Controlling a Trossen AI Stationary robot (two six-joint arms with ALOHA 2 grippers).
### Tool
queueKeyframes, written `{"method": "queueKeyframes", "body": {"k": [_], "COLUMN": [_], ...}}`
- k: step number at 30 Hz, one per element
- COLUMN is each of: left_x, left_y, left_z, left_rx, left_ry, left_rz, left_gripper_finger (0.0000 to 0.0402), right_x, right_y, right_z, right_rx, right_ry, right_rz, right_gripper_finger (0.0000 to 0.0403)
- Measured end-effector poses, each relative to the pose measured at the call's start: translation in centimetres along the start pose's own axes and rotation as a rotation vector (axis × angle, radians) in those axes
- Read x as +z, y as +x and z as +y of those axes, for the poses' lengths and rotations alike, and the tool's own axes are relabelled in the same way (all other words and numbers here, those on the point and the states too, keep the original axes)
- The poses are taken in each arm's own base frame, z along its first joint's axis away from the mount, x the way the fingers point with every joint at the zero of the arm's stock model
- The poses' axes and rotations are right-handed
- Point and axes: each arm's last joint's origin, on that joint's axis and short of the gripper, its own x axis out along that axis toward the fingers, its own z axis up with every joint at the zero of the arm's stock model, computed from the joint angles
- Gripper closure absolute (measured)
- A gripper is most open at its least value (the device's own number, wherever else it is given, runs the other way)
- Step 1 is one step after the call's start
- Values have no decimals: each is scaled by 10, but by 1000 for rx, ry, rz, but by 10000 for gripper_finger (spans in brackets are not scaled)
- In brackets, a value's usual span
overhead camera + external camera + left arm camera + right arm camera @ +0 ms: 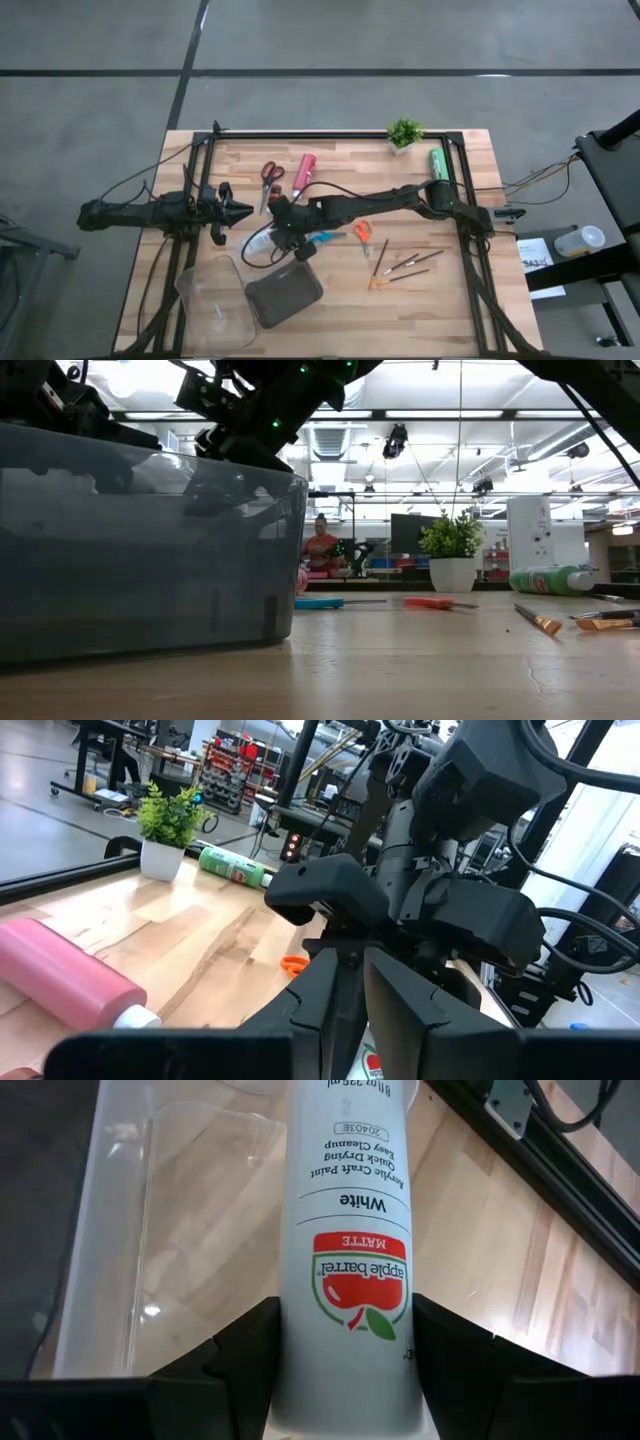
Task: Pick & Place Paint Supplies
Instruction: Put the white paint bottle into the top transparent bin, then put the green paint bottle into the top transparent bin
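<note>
**Ana:** While the right gripper hung over the middle of the table, its fingers were closed around the white paint tube, which the right wrist view showed plainly, label and all. Where was that tube relative to the clear plastic box?

**Ben:** It was held above the table just beyond the box's far corner, near the dark grey case, not yet over either one. The box looked bare in the high view, so, as a judgement, nothing had been placed.

**Ana:** And the left gripper?

**Ben:** It pointed toward the right gripper from beyond the box's far side, and its fingers stood nearly together with only a narrow gap. Nothing could be seen held between them.

**Ana:** What remained on the table?

**Ben:** Nearly everything. The red paint tube and the red-handled scissors lay well beyond the box toward the table's far edge. The blue-handled scissors and orange-handled scissors lay past the grey case, away from the box. The brushes were farther that way again, and the green paint tube was farthest, close to the potted plant.

**Ana:** So the work stood early?

**Ben:** It seemed so: one tube was lifted, none delivered, and the rest untouched.
</note>
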Motion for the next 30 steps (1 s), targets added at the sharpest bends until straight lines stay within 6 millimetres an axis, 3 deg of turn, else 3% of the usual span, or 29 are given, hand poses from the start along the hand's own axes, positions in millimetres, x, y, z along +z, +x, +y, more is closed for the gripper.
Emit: {"method": "queueKeyframes", "body": {"k": [14, 23, 30], "left_x": [0, 0, 0], "left_y": [0, 0, 0], "left_z": [0, 0, 0], "left_rx": [0, 0, 0], "left_ry": [0, 0, 0], "left_rz": [0, -1, 0], "left_gripper_finger": [340, 340, 340], "right_x": [-1, -2, -3], "right_y": [2, 3, 3], "right_z": [1, 0, 0], "right_rx": [2, 2, -2], "right_ry": [37, 49, 46], "right_rz": [-1, -2, 1], "right_gripper_finger": [205, 124, 114]}}
